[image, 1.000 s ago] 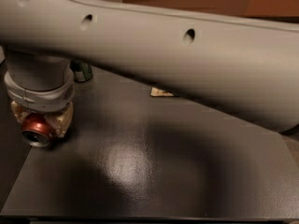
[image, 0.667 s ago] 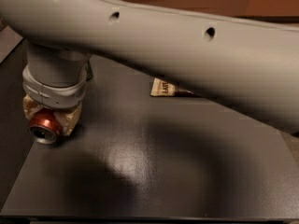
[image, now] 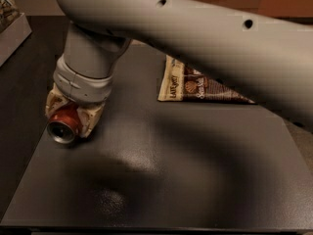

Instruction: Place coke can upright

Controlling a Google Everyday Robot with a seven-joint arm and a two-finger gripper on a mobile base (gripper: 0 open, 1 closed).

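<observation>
At the left middle of the frame the gripper (image: 71, 121) hung low over the dark table (image: 186, 190), its cream fingers (image: 94, 115) pinching the coke can (image: 62, 130) from both sides. The can was tipped over (silver end toward the camera), at or just above the tabletop. A brown snack packet (image: 195, 88) lay at upper centre, partly hidden by the grey arm (image: 205, 33).

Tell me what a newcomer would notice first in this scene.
The thick grey robot arm sweeps across the top of the view. At left, its gripper is clamped on a red coke can, which is tipped with a silver end toward the camera, near the left edge of the dark table. A brown-and-cream snack packet lies flat farther back, partly hidden by the arm.
</observation>
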